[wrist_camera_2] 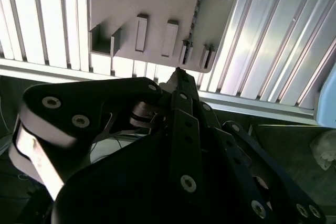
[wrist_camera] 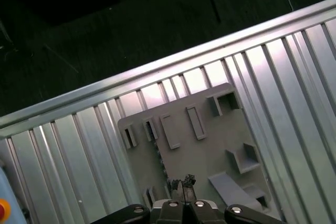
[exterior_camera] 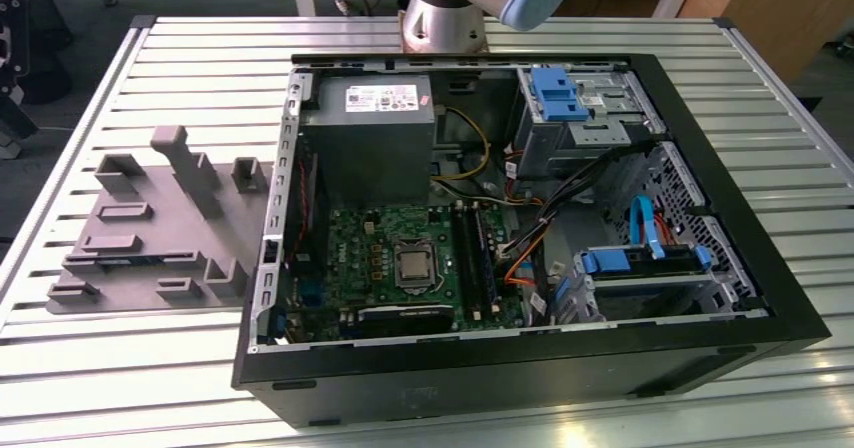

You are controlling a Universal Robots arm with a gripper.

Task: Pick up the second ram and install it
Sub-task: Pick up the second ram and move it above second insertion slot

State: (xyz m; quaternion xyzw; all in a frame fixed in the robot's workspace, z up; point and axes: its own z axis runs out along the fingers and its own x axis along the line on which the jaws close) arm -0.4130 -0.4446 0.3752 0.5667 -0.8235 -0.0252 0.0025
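Exterior view: the ram (exterior_camera: 138,260) stands edge-up in the holder (exterior_camera: 160,208); second wrist view: the gripper (wrist_camera_2: 178,73), closed and empty, hangs over the holder; first wrist view: a clean pick requires jaws centred and squared across the ram.

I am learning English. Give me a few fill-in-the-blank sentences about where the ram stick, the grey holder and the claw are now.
The grey holder lies to the exterior view's ___ of the computer case. The second ram rests in the ___, not on the motherboard. The claw hangs over the table and carries ___.
Missing words: left; holder; nothing.
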